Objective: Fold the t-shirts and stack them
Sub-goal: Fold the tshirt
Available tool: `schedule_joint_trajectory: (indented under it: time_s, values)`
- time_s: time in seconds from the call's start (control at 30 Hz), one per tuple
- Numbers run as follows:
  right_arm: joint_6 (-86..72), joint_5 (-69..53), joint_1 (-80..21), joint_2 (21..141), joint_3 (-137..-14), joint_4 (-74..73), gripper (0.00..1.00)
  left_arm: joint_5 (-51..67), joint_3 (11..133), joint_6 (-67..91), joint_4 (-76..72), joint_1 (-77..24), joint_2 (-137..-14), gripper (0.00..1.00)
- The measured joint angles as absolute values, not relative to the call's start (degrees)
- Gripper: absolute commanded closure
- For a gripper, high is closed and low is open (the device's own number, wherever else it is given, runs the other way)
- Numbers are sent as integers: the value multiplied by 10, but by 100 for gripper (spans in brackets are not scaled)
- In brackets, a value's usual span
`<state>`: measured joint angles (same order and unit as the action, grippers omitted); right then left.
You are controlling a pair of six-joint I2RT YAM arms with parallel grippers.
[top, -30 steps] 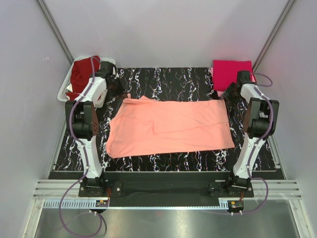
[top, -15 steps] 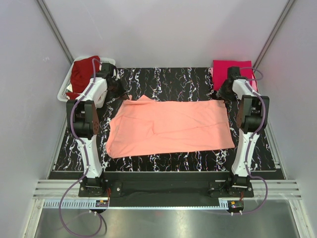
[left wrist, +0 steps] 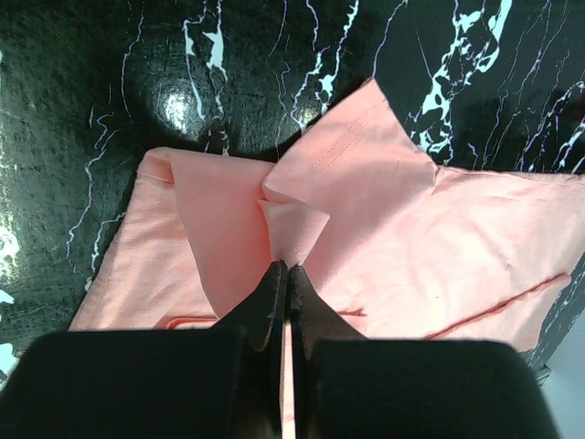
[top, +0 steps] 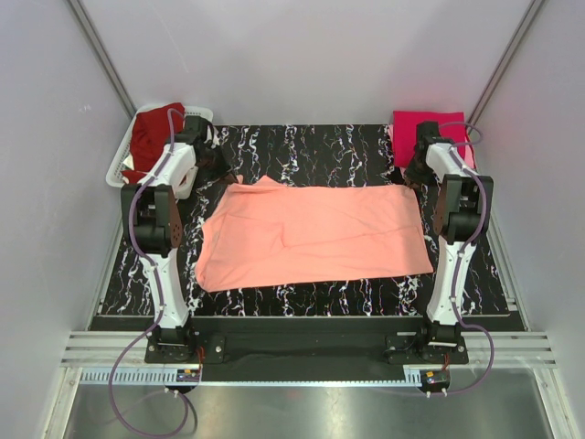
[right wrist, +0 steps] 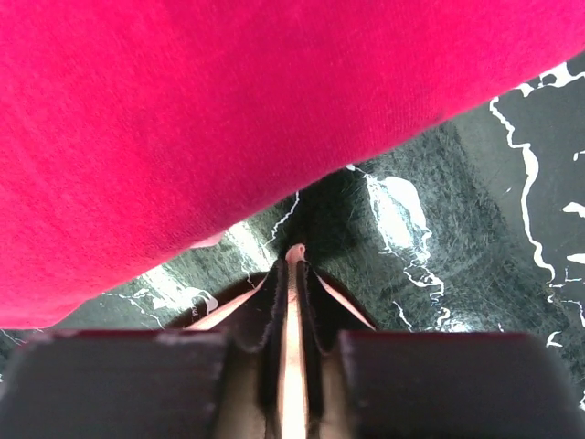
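2 far corners of the salmon t-shirt [top: 315, 233] are pinched in the closed left claw [left wrist: 285, 272] and right claw [right wrist: 294, 261]. Only a thin edge is held at right; slippage could be caused on lifting, or the crimson t-shirt [right wrist: 228, 110] just ahead snagged.

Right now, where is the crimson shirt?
In the top view, the crimson shirt lies at the table's far right, just behind the right gripper holding the salmon shirt.
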<state>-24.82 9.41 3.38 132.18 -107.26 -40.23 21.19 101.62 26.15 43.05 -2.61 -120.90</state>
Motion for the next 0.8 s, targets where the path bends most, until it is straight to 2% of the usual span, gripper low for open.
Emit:
schedule_joint_trajectory:
  time_s: [0.1, 0.53, 0.8]
  values:
    - [-244, 94, 33, 1324, -1077, -405, 100, 212, 1016, 262, 430, -24, -1209, 100]
    - [-235, 85, 32, 1306, -1054, -405, 100, 198, 1008, 257, 432, -24, -1200, 100]
    - [-233, 61, 25, 1179, -934, -400, 100, 181, 953, 257, 434, -25, -1145, 100]
